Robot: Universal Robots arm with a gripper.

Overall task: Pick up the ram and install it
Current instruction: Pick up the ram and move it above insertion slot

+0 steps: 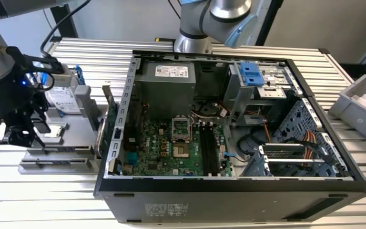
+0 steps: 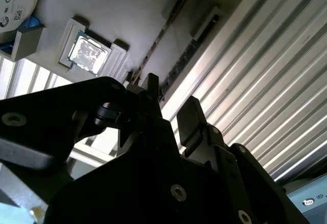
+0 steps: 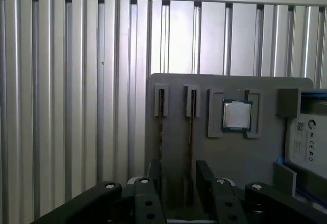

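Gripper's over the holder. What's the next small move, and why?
Probably ease straight down: in the first wrist view the open gripper lines up with a ram standing edge-up in the holder, but does not seem to straddle it yet.

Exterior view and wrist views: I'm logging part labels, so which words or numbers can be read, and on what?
Power supply sticker: too small to read.
Hard drive label: print too small to read.
Computer case side sticker: blurred, unreadable.
Nothing else carries legible text.
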